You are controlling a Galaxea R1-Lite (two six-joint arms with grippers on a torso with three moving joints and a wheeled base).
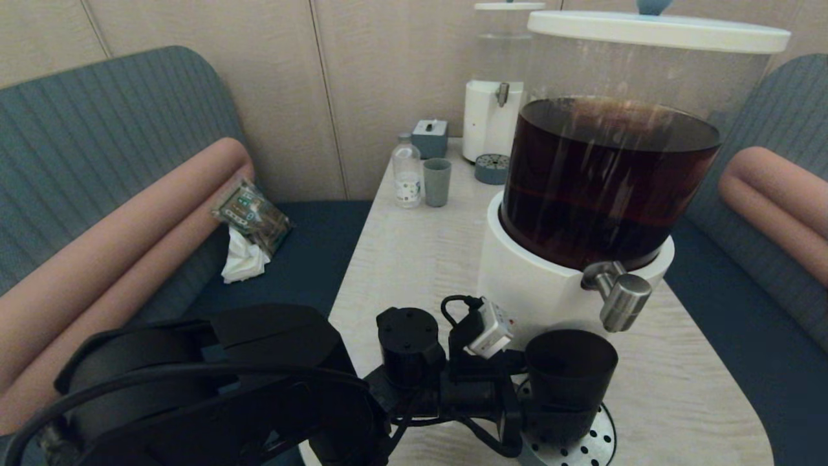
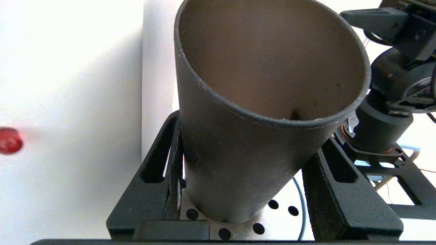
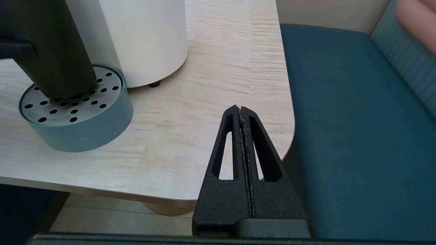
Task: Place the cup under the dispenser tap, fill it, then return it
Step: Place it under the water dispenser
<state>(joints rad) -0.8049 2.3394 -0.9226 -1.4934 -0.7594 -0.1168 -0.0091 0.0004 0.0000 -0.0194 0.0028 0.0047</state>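
While the left gripper (image 2: 243,183) pinches the cup (image 1: 569,382) on the drip tray (image 1: 598,440), the dispenser tap (image 1: 622,299) sits at one o'clock (slightly off-centre): nudge the rim under its nozzle.

The right gripper (image 3: 242,143), fingers pressed together, is parked off the table's edge.

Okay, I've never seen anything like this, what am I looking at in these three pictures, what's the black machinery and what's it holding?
It is a two-armed robot at a table. One picture looks down from its head; the other two look out from cameras on its wrists. The left gripper is closed on the cup, a black tumbler that looks empty, on the round drip tray near the dispenser tap of a big dispenser of dark liquid. The right gripper sits idle and shut at the table's edge. Farther back stand a smaller dispenser, a bottle and a grey-green cup.
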